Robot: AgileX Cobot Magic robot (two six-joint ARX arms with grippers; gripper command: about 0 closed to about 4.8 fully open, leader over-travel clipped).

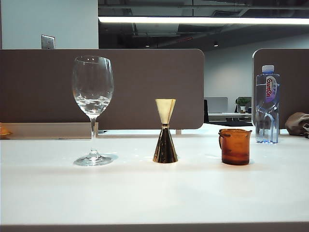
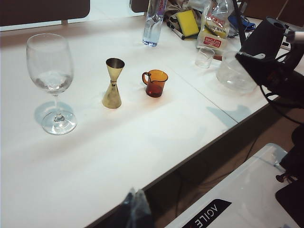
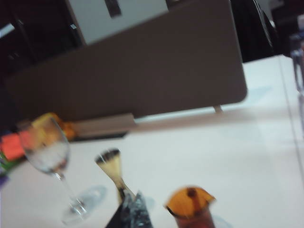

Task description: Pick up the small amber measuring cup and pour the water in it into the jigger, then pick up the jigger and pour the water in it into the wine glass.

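A smooth white table (image 1: 145, 193) stretches across an office, backed by grey-brown partition panels (image 1: 145, 87) under a long ceiling strip light (image 1: 203, 20). Three vessels stand upright in a row on it, well apart from one another. On the left is the tall clear stemmed wine glass (image 1: 92, 108) with a rounded bowl and round foot, a little water in the bowl. In the middle stands the shiny gold metal hourglass-shaped jigger (image 1: 165, 131), its pale small cone on top and its darker reflective cone below. On the right sits the small translucent amber measuring cup (image 1: 235, 146), squat, with a side handle. Behind it near the far edge is a clear plastic water bottle (image 1: 267, 104) with a white cap.

Neither arm shows in the exterior view. The left gripper (image 2: 135, 209) hangs beyond the near table edge, far from the row; only its dark tips show, close together. The right gripper (image 3: 133, 211), its tips pressed together and holding nothing, appears in a blurred wrist view above and near the jigger (image 3: 114, 173) and the measuring cup (image 3: 190, 204), touching neither.
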